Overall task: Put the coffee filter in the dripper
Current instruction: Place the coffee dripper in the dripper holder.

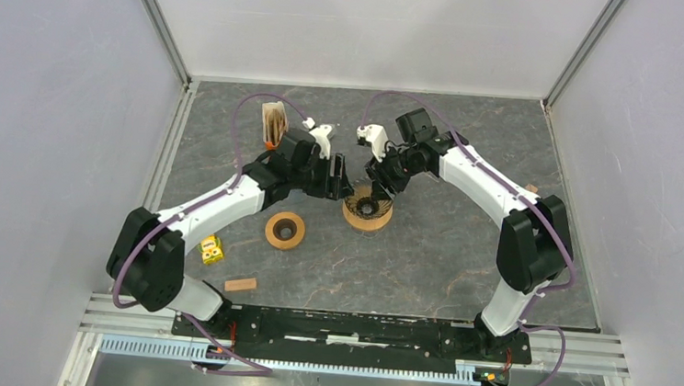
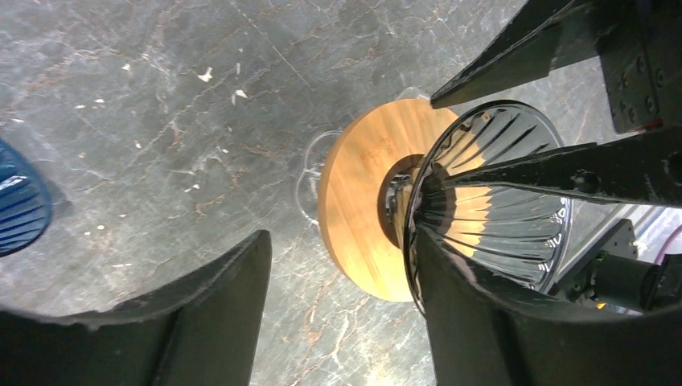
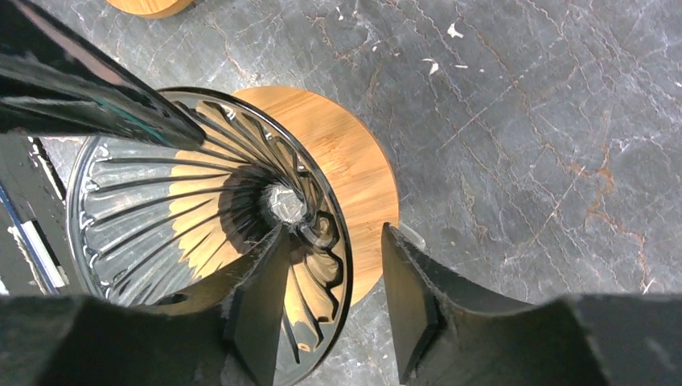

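The coffee filter is a ribbed glass cone (image 2: 499, 209) on the dripper, a round wooden base (image 2: 362, 217), standing mid-table. My left gripper (image 2: 342, 237) is open, its right finger (image 2: 474, 314) lying against the cone's rim and bare table showing between the fingers. My right gripper (image 3: 334, 233) is open and straddles the rim (image 3: 347, 265), one finger inside the cone (image 3: 193, 201) and one outside, with a gap on the outer side. Wooden sticks stand upright in an orange holder at the back left, apart from both grippers.
A second wooden ring (image 1: 285, 230) lies left of the dripper. A small yellow thing (image 1: 212, 250) and a wooden block (image 1: 241, 285) sit near the left arm's base. A blue ribbed thing (image 2: 16, 201) shows at the left wrist view's edge. Walls enclose the table.
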Robot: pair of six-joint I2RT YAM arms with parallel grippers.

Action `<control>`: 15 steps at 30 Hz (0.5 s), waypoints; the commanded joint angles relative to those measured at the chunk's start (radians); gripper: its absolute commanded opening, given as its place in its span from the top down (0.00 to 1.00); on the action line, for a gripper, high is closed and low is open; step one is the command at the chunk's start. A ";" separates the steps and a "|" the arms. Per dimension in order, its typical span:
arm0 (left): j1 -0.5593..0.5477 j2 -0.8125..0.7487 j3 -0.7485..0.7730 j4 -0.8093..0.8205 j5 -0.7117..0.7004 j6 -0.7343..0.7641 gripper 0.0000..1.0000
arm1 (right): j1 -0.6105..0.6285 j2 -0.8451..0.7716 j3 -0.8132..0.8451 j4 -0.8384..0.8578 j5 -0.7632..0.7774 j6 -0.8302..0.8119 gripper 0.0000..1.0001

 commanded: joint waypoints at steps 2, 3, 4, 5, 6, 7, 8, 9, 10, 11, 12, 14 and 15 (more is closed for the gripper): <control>0.047 -0.070 0.068 -0.058 -0.003 0.107 0.18 | -0.018 -0.022 0.077 -0.052 0.018 -0.012 0.45; 0.055 -0.081 0.076 -0.065 -0.002 0.116 0.14 | -0.021 -0.025 0.090 -0.055 0.016 -0.013 0.43; 0.067 -0.088 0.084 -0.077 -0.002 0.129 0.11 | -0.024 -0.029 0.101 -0.060 0.016 -0.013 0.42; 0.078 -0.095 0.094 -0.087 -0.005 0.140 0.09 | -0.026 -0.031 0.117 -0.064 0.016 -0.014 0.42; 0.095 -0.101 0.103 -0.102 -0.009 0.152 0.07 | -0.030 -0.033 0.131 -0.071 0.015 -0.016 0.41; 0.113 -0.106 0.114 -0.115 -0.011 0.162 0.07 | -0.034 -0.033 0.153 -0.078 0.015 -0.019 0.40; 0.139 -0.110 0.124 -0.127 -0.011 0.169 0.07 | -0.036 -0.034 0.164 -0.084 0.016 -0.020 0.40; 0.164 -0.114 0.133 -0.134 -0.006 0.173 0.10 | -0.041 -0.036 0.178 -0.088 0.016 -0.022 0.40; 0.195 -0.113 0.144 -0.141 -0.005 0.176 0.14 | -0.044 -0.039 0.189 -0.093 0.015 -0.023 0.40; 0.224 -0.112 0.159 -0.147 -0.007 0.184 0.17 | -0.047 -0.043 0.200 -0.097 0.016 -0.025 0.40; 0.254 -0.104 0.173 -0.152 -0.012 0.200 0.21 | -0.050 -0.047 0.208 -0.100 0.019 -0.027 0.40; 0.296 -0.080 0.213 -0.165 -0.056 0.247 0.24 | -0.053 -0.065 0.214 -0.102 0.037 -0.038 0.41; 0.313 -0.064 0.229 -0.168 -0.073 0.271 0.25 | -0.054 -0.084 0.205 -0.091 0.047 -0.040 0.41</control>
